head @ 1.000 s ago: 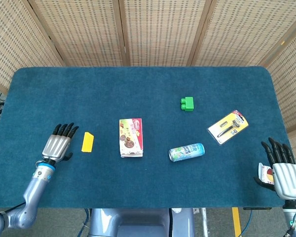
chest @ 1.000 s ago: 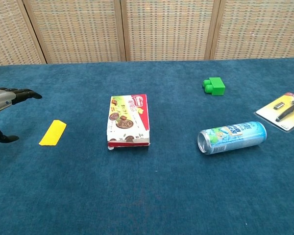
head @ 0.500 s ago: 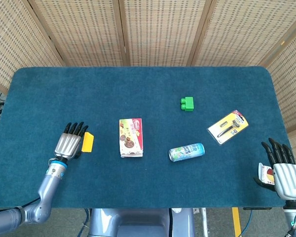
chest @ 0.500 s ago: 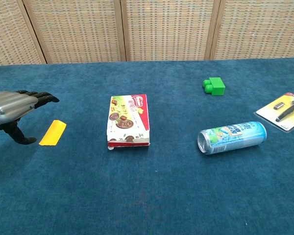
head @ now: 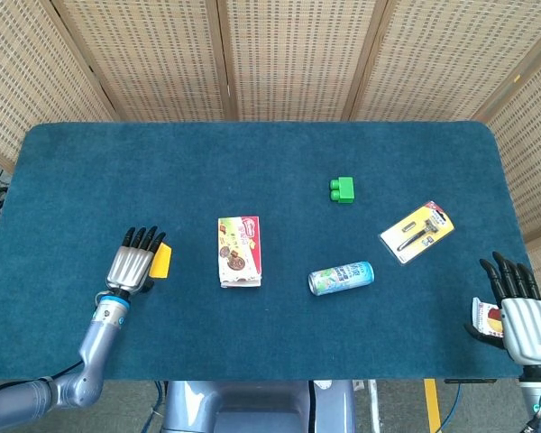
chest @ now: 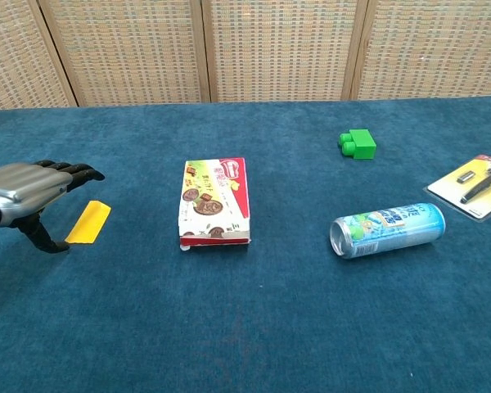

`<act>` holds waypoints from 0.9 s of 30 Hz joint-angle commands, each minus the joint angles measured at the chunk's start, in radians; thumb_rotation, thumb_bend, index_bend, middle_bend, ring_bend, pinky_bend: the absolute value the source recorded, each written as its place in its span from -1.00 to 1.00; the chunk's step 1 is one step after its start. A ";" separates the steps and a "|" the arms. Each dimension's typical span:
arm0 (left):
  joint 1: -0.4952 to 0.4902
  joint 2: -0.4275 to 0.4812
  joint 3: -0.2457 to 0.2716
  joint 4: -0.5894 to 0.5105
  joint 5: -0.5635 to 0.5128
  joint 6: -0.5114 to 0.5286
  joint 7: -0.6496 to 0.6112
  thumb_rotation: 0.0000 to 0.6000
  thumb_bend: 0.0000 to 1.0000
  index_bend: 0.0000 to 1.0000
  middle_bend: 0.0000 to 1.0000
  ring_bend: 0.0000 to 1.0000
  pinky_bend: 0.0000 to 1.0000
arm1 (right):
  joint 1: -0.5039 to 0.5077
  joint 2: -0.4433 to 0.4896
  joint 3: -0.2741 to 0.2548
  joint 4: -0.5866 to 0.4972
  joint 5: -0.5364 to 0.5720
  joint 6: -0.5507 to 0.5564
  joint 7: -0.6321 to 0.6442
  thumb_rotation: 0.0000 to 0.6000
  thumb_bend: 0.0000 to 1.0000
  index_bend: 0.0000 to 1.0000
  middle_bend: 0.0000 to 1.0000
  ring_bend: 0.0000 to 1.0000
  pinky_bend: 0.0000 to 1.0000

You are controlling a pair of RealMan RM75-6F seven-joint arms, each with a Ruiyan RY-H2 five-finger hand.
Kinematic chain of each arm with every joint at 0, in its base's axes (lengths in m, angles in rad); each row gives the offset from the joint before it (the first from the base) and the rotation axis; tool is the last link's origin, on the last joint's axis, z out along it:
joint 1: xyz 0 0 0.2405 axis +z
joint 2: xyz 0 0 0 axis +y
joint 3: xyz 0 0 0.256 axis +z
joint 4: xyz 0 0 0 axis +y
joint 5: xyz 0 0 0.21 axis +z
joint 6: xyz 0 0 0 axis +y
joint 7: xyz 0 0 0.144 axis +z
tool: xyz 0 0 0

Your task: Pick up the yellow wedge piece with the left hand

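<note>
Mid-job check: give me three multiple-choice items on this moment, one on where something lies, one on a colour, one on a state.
1. What lies nearest the left hand?
A. green toy brick
B. yellow wedge piece
C. packaged razor

2. What colour is the studded toy brick?
A. green
B. red
C. white

3. How does the blue drink can stand?
A. upright
B. on its side
C. held in a hand

Answers:
1 B: the yellow wedge piece lies right beside the fingers on the blue table cloth.
2 A: the studded toy brick is plainly green.
3 B: the blue drink can lies on its side, its end facing the snack box.
</note>
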 commanded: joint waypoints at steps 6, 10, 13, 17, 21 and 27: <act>-0.016 -0.025 -0.006 0.029 -0.010 0.001 0.005 1.00 -0.51 -1.00 -1.00 -1.00 -1.00 | -0.004 0.004 0.001 -0.002 -0.009 0.013 0.013 1.00 -0.81 -1.00 -1.00 -1.00 -1.00; -0.022 -0.041 -0.006 0.047 -0.018 -0.002 0.009 1.00 -0.50 -1.00 -1.00 -1.00 -1.00 | -0.006 0.004 0.000 0.001 -0.011 0.016 0.020 1.00 -0.80 -1.00 -1.00 -1.00 -1.00; -0.027 -0.050 -0.004 0.058 -0.020 -0.004 0.011 1.00 -0.50 -1.00 -1.00 -1.00 -1.00 | -0.006 0.005 0.000 0.002 -0.013 0.018 0.026 1.00 -0.80 -1.00 -1.00 -1.00 -1.00; -0.033 -0.065 -0.003 0.078 -0.010 0.000 0.010 1.00 -0.48 -1.00 -1.00 -1.00 -1.00 | -0.007 0.006 0.001 0.004 -0.015 0.021 0.034 1.00 -0.80 -1.00 -1.00 -1.00 -1.00; -0.035 -0.080 -0.007 0.100 0.009 0.016 -0.005 1.00 -0.36 -1.00 -1.00 -1.00 -1.00 | -0.008 0.006 0.000 0.007 -0.017 0.022 0.040 1.00 -0.80 -1.00 -1.00 -1.00 -1.00; -0.032 -0.086 -0.007 0.118 0.021 0.029 -0.011 1.00 -0.13 -1.00 -1.00 -1.00 -1.00 | -0.008 0.007 -0.001 0.007 -0.019 0.022 0.045 1.00 -0.79 -1.00 -1.00 -1.00 -1.00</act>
